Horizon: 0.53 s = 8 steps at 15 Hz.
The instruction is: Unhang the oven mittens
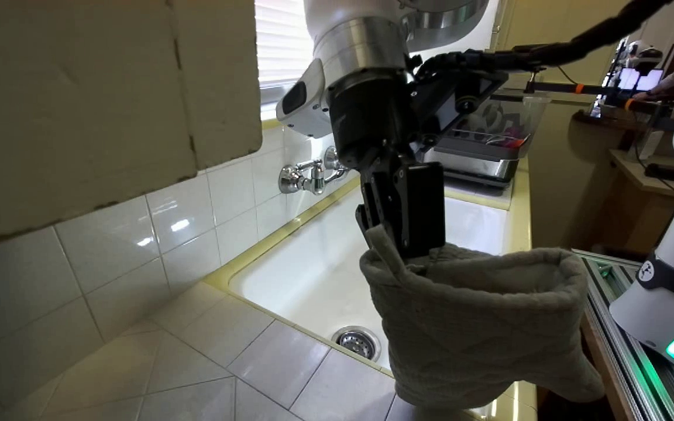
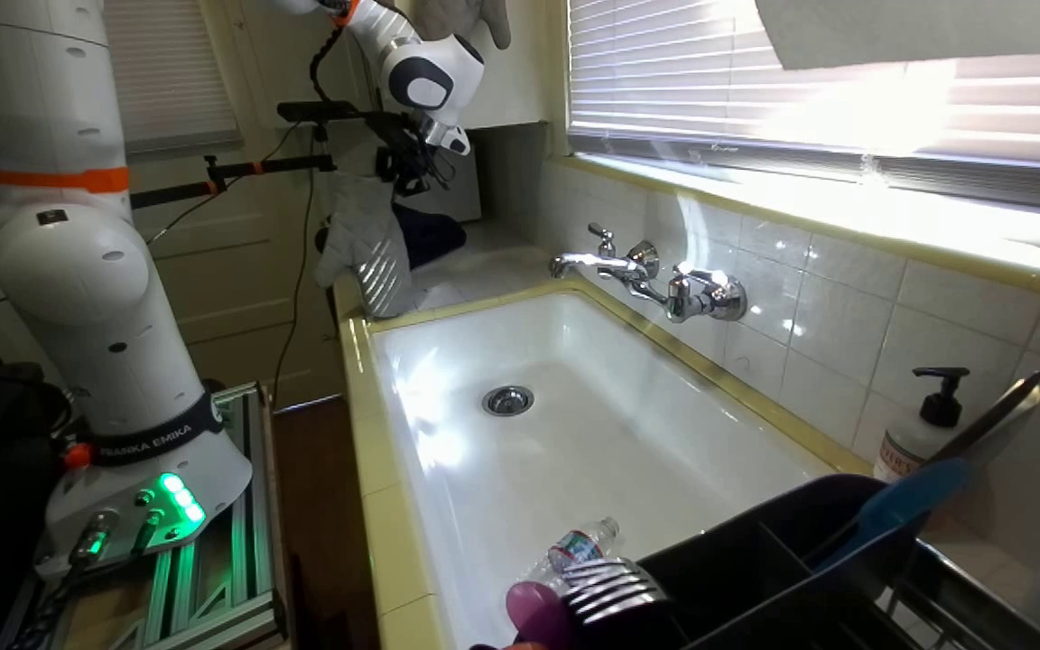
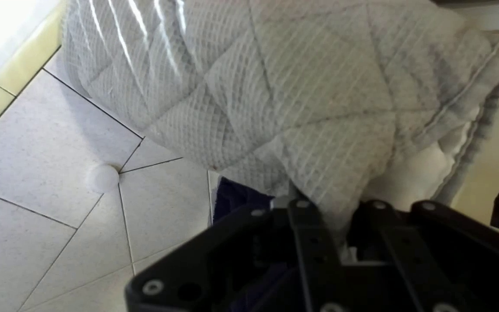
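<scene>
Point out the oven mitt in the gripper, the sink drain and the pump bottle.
Oven mitt point(image 1: 477, 339): in an exterior view, on its quilted side below the opening.
Sink drain point(image 2: 508, 401): in an exterior view, on its middle.
Pump bottle point(image 2: 910, 437): in an exterior view, on its pale body.

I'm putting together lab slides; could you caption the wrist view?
Wrist view: the pincer grips a fold of the quilted oven mitt, pale counter tiles and dark blue fabric beyond.
</scene>
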{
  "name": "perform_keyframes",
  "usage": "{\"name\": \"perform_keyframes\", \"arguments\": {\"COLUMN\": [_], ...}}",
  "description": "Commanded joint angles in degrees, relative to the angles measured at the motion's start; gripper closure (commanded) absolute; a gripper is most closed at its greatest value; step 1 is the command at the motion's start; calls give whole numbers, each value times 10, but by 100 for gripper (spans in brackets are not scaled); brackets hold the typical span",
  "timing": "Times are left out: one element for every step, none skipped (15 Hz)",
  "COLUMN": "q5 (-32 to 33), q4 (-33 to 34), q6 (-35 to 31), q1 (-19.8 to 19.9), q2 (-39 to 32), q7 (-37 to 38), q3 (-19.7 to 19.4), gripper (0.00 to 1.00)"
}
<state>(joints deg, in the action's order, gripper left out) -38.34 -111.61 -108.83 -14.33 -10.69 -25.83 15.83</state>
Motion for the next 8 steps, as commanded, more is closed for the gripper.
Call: {"name": "perform_keyframes", "arguments": {"q5": [-1, -3, -7, -9, -14, -20, -23, -27], "q4": [25, 28, 32, 36, 41, 44, 49, 54], "q6": [-5, -7, -8, -11, -13, -16, -20, -22], "q1": [-2, -2, -2, -2, -2, -2, -2, -2], "q2": [-25, -29, -34, -38, -43, -47, -53, -57], "q7": [8, 7, 5, 6, 4, 4, 4, 4], "q3": [7, 9, 11, 12, 14, 15, 17, 18], "gripper": [98, 98, 98, 98, 98, 98, 98, 98]}}
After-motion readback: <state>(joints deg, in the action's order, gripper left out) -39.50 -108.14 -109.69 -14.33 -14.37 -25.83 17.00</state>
